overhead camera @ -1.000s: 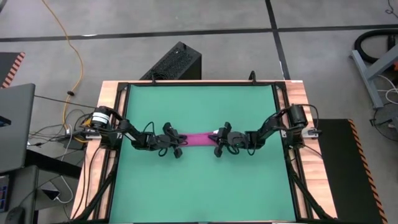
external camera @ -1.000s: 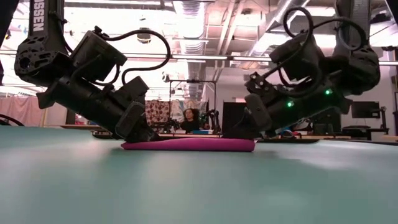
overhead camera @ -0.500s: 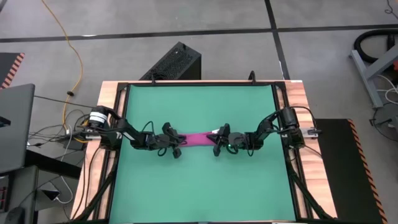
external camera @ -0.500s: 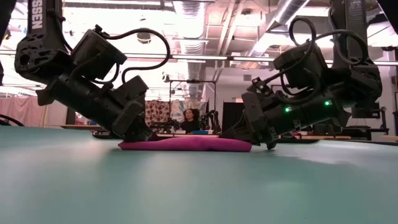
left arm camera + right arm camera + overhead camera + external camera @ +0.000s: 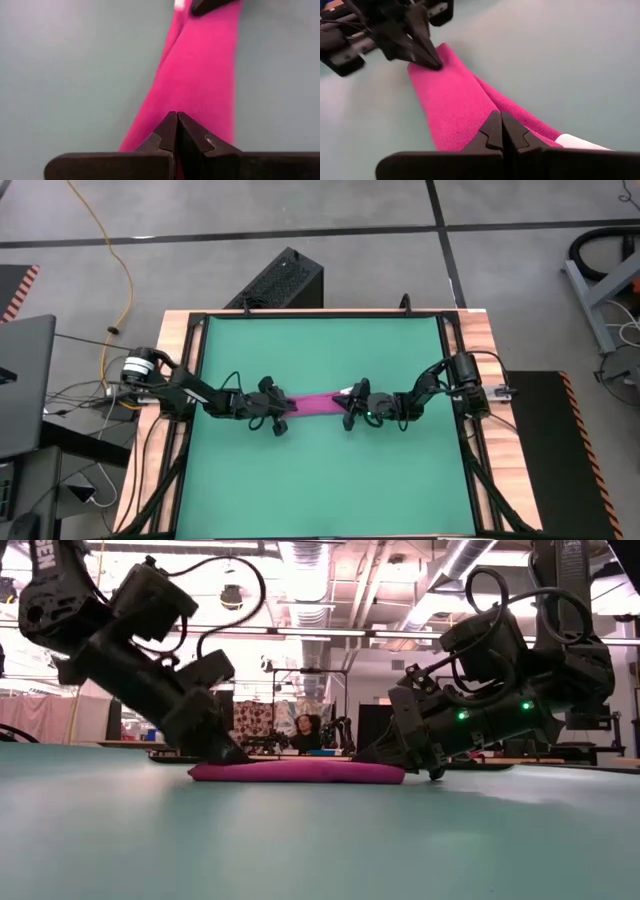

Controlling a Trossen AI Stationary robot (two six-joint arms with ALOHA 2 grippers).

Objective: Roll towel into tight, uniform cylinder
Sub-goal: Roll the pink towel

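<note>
High view: the towel [image 5: 318, 401] lies as a narrow magenta strip at the middle of the green mat [image 5: 320, 480], with the left gripper [image 5: 285, 406] on one end and the right gripper [image 5: 349, 406] on the other. The small white tag [image 5: 344, 392] sits at the right gripper's end.

In both wrist views we see the fingers pressed tip to tip, so each pincer is closed. The left fingers [image 5: 176, 135] are down on the cloth and the right fingers [image 5: 501, 131] come down on its top fold, but we cannot tell whether either one has fabric pinched between the tips or is only pressing on it.

In the low view the towel [image 5: 297, 772] is a low, flattish pad on the mat, more folded band than round cylinder.

Risks, as we judge them:
- If the two ends turn at different rates, the roll goes conical or twists.
- If the tips only press, the cloth can slide on the mat instead of rolling.
- The loose layered edge seen in the right wrist view could spring open once released.
- The tag end may bunch and make that end fatter.
</note>
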